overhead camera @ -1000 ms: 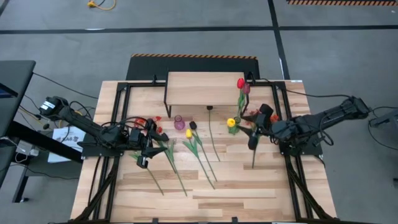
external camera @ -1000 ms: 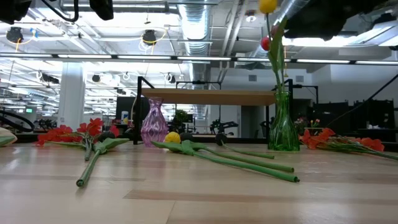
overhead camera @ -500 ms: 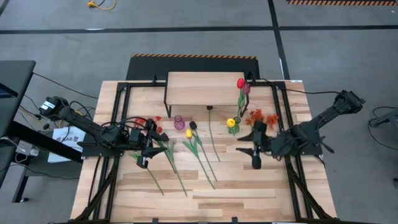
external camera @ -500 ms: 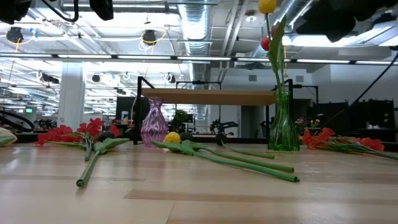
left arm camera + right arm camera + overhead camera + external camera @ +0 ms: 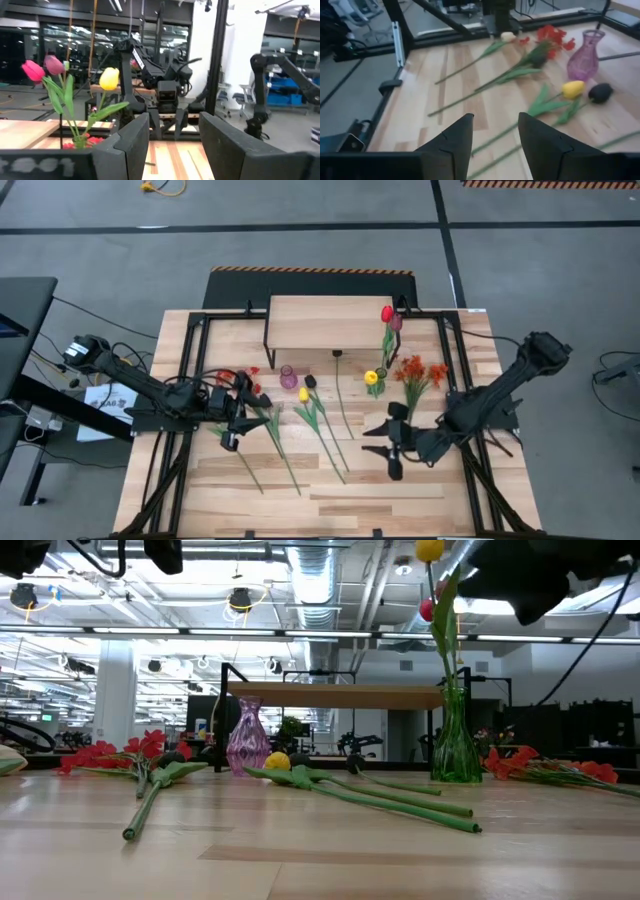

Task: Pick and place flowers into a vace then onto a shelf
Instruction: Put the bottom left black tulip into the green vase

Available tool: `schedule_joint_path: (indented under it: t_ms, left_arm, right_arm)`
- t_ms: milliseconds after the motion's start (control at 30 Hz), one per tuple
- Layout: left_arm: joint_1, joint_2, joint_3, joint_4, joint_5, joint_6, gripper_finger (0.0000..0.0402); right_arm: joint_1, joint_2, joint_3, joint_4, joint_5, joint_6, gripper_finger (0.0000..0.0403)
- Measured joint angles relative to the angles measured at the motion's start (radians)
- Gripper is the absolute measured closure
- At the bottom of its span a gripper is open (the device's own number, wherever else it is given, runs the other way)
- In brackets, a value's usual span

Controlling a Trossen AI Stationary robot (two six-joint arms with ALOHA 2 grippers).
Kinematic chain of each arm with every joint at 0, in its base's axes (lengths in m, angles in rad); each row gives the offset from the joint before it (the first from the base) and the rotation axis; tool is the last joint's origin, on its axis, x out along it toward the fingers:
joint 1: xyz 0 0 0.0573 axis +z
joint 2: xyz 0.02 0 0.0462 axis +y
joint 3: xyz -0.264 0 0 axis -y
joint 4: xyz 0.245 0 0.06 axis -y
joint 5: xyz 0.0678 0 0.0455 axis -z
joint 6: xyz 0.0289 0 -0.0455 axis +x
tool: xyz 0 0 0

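Flowers (image 5: 318, 418) mostly lie loose on the table (image 5: 330, 500). High view: right gripper (image 5: 392, 448) hangs over the table's near-right part, empty, jaws parted, aimed toward the loose stems mid-table; judged step is reaching for the next flower. Left gripper (image 5: 233, 430) waits over the left side by a red spray (image 5: 232, 377), jaws parted, holding nothing. Count here: two vases, purple vase (image 5: 288, 377) empty, green vase (image 5: 385, 376) on the right with three tulips (red, pink, yellow). One orange spray (image 5: 418, 372) lies right of the green vase. One shelf (image 5: 328, 324) at the far edge, bare.

Low view: purple vase (image 5: 247, 748) and green vase (image 5: 456, 752) both stand on the table in front of the shelf (image 5: 335, 696), not on it. Loose yellow tulip (image 5: 277, 761) lies just beside the purple vase.

Left wrist view: left fingers (image 5: 131, 142) apart, nothing between.

Right wrist view: right fingers (image 5: 456, 140) apart, empty; ahead lie one yellow head (image 5: 573, 89), one dark head (image 5: 600, 92), several green stems. Next move calls for lowering onto one thin stem and closing on it alone, I judge.
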Motion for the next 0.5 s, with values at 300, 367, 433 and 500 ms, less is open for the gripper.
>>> schedule_joint_path:
  t_ms: [300, 367, 433, 500]
  left_arm:
    - [0.000, 0.000, 0.054, -0.290, 0.054, 0.071, 0.0241]
    - [0.000, 0.000, 0.092, -0.448, 0.053, 0.051, 0.0242]
    - [0.000, 0.002, 0.123, -0.624, 0.048, 0.007, 0.0244]
    - [0.000, 0.010, 0.151, -0.786, 0.024, -0.029, 0.0244]
  right_arm:
    - [0.000, 0.101, -0.001, 0.049, 0.000, 0.022, 0.0262]
    - [0.000, 0.113, -0.001, 0.053, 0.000, 0.024, 0.0262]
    - [0.000, 0.123, -0.001, 0.058, -0.001, 0.024, 0.0261]
    - [0.000, 0.124, -0.001, 0.053, -0.001, 0.024, 0.0260]
